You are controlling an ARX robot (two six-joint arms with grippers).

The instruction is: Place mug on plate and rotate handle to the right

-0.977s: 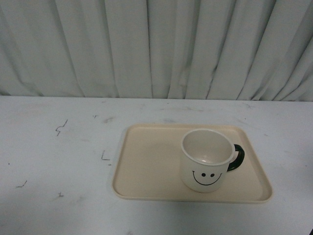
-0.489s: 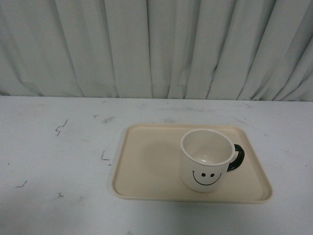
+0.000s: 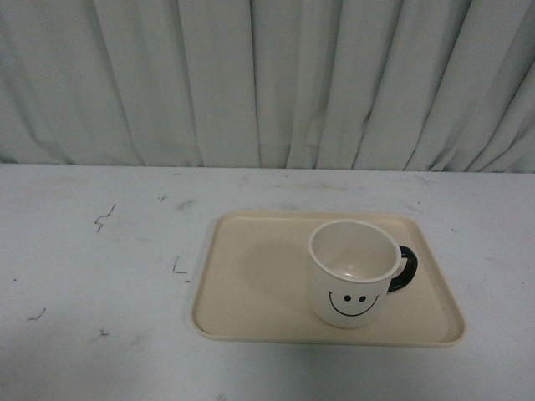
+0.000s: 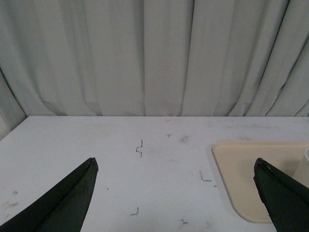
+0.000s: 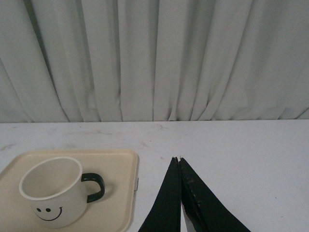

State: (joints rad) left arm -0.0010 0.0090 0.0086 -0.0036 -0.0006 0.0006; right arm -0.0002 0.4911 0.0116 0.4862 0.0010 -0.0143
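The cream-white mug (image 3: pixel 351 274) stands upright on the beige plate (image 3: pixel 251 284), in the plate's right half, with its smiley face turned toward me. Its black handle (image 3: pixel 404 269) points to the right. The right wrist view shows the same mug (image 5: pixel 52 191), handle (image 5: pixel 94 186) and plate (image 5: pixel 120 193). My right gripper (image 5: pixel 178 159) is shut with nothing in it, above bare table beside the plate and apart from it. My left gripper (image 4: pixel 175 164) is open and holds nothing; a corner of the plate (image 4: pixel 241 164) lies near one finger. Neither arm appears in the front view.
A white table (image 3: pixel 100 276) carries small dark marks (image 3: pixel 102 219) to the left of the plate. Pale pleated curtains (image 3: pixel 267 83) hang behind the table's back edge.
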